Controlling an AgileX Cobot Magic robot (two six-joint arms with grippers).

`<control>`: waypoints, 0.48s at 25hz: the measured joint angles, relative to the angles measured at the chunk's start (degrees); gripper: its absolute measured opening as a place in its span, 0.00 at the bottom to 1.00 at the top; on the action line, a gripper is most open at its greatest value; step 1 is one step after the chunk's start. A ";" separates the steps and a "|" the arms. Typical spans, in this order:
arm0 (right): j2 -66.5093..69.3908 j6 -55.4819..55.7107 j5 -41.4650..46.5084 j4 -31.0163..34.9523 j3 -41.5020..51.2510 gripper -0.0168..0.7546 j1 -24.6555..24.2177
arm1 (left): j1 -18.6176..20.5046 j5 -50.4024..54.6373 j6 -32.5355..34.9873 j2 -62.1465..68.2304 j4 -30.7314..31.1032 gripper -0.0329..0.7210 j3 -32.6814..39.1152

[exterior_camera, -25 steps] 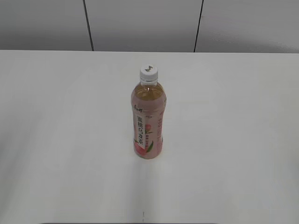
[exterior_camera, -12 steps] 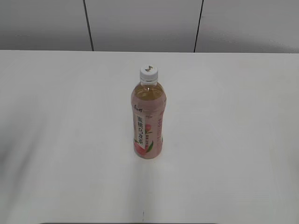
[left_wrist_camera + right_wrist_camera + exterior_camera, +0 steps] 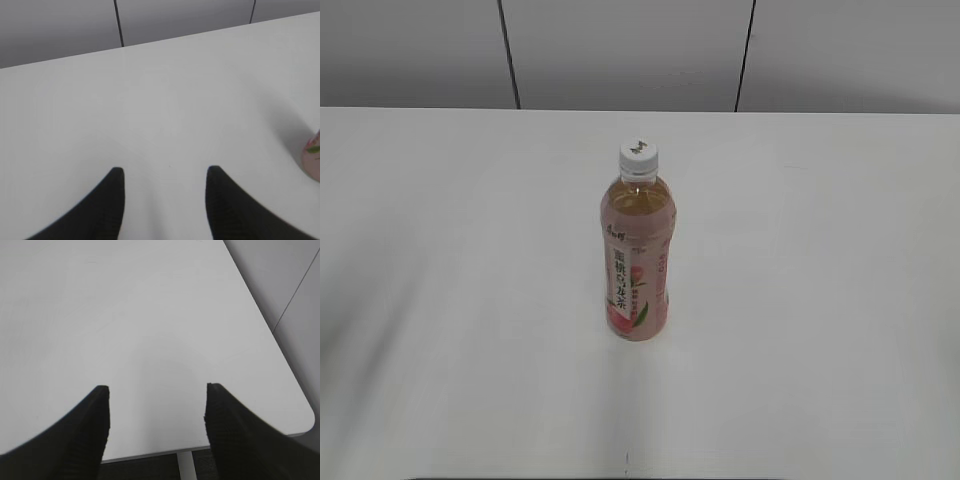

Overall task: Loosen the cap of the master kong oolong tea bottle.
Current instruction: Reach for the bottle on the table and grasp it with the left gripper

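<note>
Bottle alone on the table, both grippers partly open and holding nothing.

We see the tea bottle (image 3: 635,262) standing upright near the middle of the white table (image 3: 820,300), its white cap (image 3: 638,157) seated on the neck and its pink label with the white strip of characters facing the exterior camera. Neither arm shows in that view. In the left wrist view our left gripper (image 3: 165,200) hangs above bare tabletop with its fingers about half open, and a sliver of the bottle's pink base shows at the right edge. In the right wrist view our right gripper (image 3: 156,420) is open wider, over the table's rounded corner.
</note>
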 joint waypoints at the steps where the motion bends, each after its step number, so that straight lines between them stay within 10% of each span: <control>1: 0.00 0.00 0.00 0.00 0.00 0.62 0.00 | 0.00 -0.25 -0.83 0.00 0.76 0.48 0.00; 8: 0.00 0.00 0.00 0.00 0.00 0.62 0.00 | 0.00 -0.86 -3.58 0.00 2.78 0.48 0.00; 12: 0.00 0.00 0.00 0.00 0.00 0.62 0.00 | 0.00 -0.88 -20.58 0.00 17.30 0.48 0.00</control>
